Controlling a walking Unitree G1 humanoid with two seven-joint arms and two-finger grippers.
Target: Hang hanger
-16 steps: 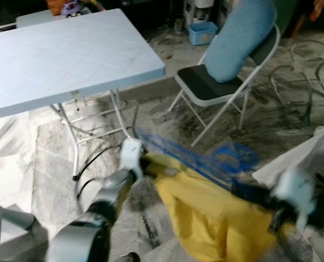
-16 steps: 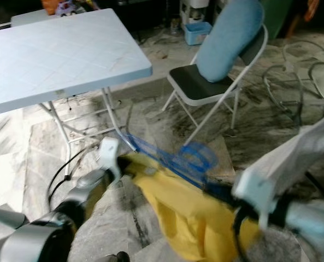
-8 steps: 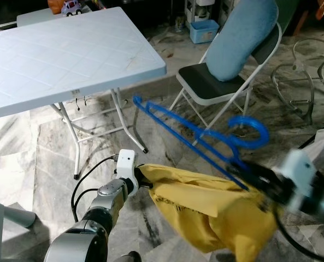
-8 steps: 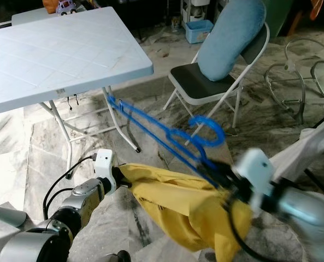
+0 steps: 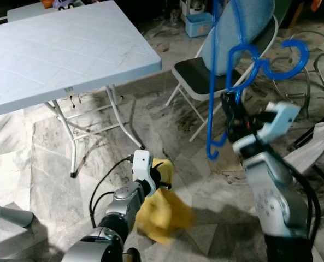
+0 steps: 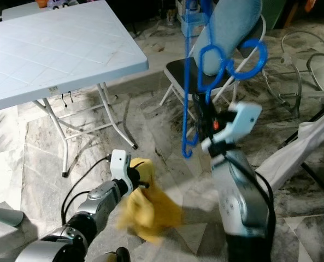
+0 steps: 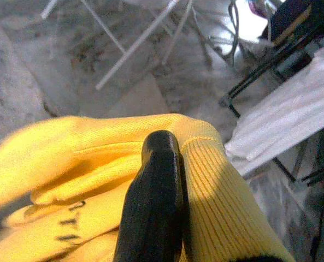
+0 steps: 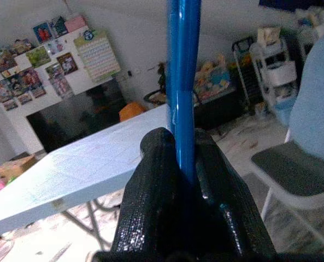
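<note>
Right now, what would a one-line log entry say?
right gripper: shut on blue hanger, raised | left gripper: shut on yellow garment, low | hanger: not hung

Setting: you are in a lived-in room of a home, used partly for storage.
- Floor (image 5: 52, 158): grey veined marble-look tiles, scuffed dark in places.
- White plastic folding table (image 5: 63, 49) on thin metal legs; small toys at its far edge.
- Folding chair (image 5: 202, 82), dark seat, with a blue cushion (image 5: 233, 33) propped against its back.
- Small blue tub (image 5: 200, 24) on the floor behind it.
- Far wall, seen in your right wrist view: posters (image 8: 25, 57), a wall calendar (image 8: 99, 54), a dark television screen (image 8: 77, 117), a white tiered shelf rack (image 8: 271, 73) holding household clutter.
</note>
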